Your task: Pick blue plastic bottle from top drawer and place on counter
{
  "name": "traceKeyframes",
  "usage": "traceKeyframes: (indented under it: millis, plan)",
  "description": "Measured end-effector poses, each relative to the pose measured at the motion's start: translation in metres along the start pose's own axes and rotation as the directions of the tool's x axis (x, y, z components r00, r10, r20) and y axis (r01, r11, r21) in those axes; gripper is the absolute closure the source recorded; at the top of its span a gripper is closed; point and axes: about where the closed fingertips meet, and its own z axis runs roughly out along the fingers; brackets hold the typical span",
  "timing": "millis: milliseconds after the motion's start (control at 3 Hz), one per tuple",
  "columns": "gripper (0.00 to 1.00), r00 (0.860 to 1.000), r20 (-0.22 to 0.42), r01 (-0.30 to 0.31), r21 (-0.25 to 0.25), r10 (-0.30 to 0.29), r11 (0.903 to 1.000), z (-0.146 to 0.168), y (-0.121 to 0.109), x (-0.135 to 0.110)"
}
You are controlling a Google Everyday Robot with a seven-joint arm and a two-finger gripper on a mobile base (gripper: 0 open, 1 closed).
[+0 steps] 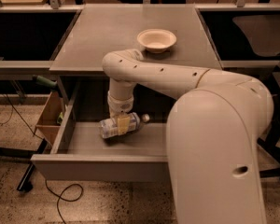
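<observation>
The top drawer (98, 168) is pulled open under the counter (107, 31). The blue plastic bottle (110, 127) lies on its side in the drawer, with its white cap (145, 118) pointing right. My gripper (122, 123) reaches straight down into the drawer from the arm. It is closing on the bottle's middle, and a tan finger pad (123, 123) crosses the label. The bottle is low, at or just above the drawer floor.
A white bowl (156, 40) sits on the counter at the back right. A cardboard box (49, 118) stands left of the drawer. Cables (60, 197) lie on the floor in front. Lower side shelves flank the desk. My arm's large body fills the lower right.
</observation>
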Motion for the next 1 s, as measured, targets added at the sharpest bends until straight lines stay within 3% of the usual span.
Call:
traceKeyframes:
  millis: [333,667,1000]
  plan:
    - [0.88,0.998,0.016,-0.056,0.047,0.055,0.9973,-0.026,0.026,0.012]
    - [1.00,0.995,0.011,-0.102,0.099,0.102,0.9898,-0.066,0.055,0.023]
    - [1.00,0.990,-0.043,-0.125,0.172,0.134,0.9771,-0.126,0.076,0.038]
